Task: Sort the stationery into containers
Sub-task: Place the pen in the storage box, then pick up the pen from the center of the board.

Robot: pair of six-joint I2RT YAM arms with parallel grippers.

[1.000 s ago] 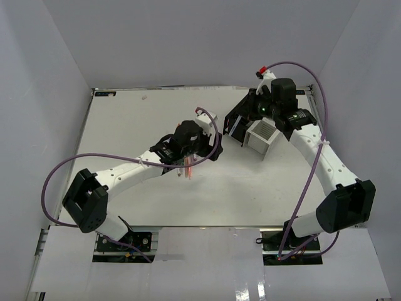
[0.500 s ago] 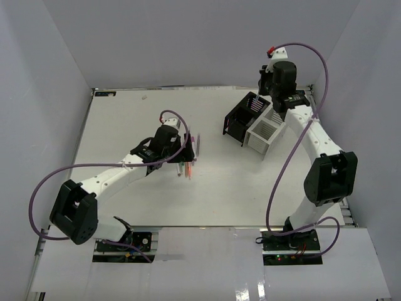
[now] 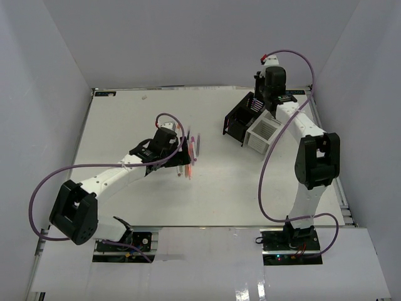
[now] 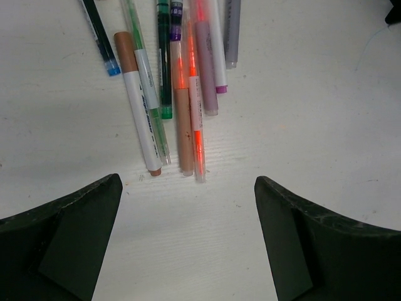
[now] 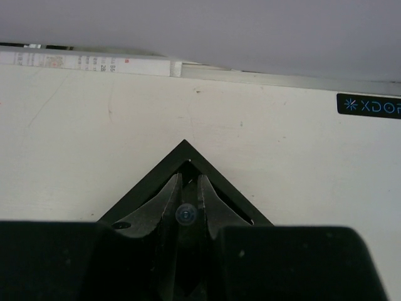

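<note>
The left gripper (image 4: 188, 182) hangs wide open, holding nothing, over a loose row of pens (image 4: 182, 94) lying on the desk (image 4: 326, 125). Across the way, the right gripper (image 5: 187, 188) pinches a blue-tipped pen (image 5: 187, 214) above the black container (image 5: 141, 195), at its corner.

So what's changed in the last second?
The left gripper pulled back leftward, uncovering the pile of pens, jaws open. The right arm came down and straightened; the right gripper is shut on a pen above the black container. It and the white container stayed put.
</note>
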